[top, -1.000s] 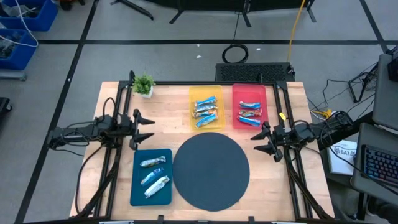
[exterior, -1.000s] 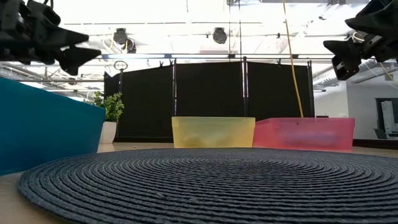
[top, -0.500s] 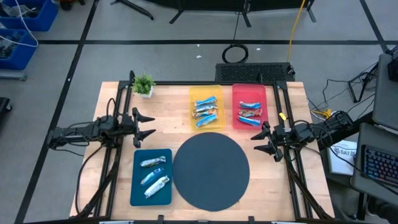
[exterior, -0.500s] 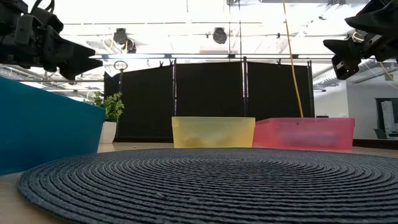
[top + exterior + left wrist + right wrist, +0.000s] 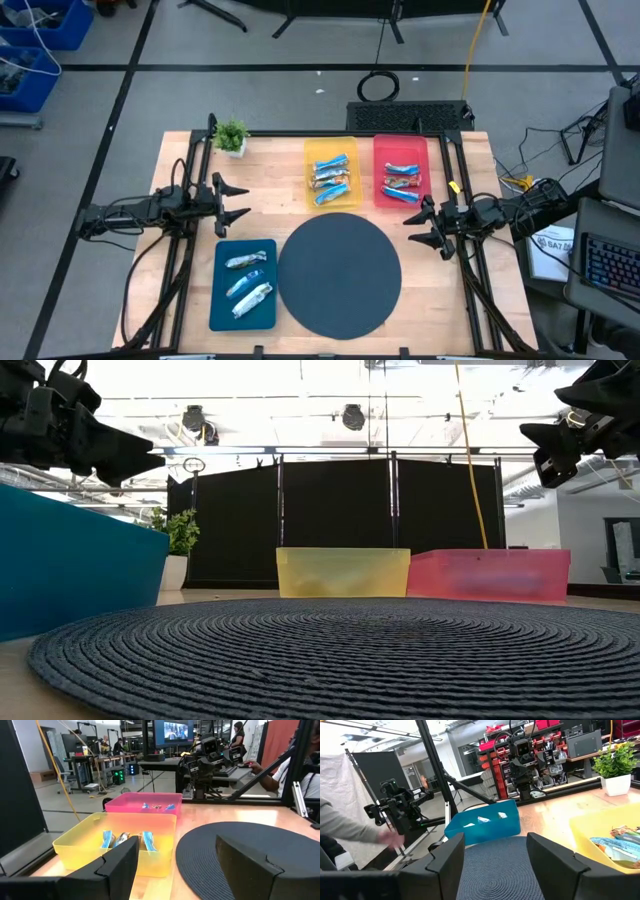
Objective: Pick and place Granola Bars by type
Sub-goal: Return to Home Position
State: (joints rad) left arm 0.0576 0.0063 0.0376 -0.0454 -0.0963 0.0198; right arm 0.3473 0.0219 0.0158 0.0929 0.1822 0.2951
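A light wooden worktop carried a round, dark grey woven mat toward its near edge. A flat teal plastic tray lay just beside the mat, on its left. Behind the mat, a yellow plastic tray and a red plastic tray stood side by side. A small green plant in a white pot stood near the far left corner. Blue plastic crates sat on the floor, well apart from the worktop. In the right wrist view, a person's grey sleeve showed beyond the worktop.

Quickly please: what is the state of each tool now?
Left tool: open, holding nothing.
Right tool: open, holding nothing.
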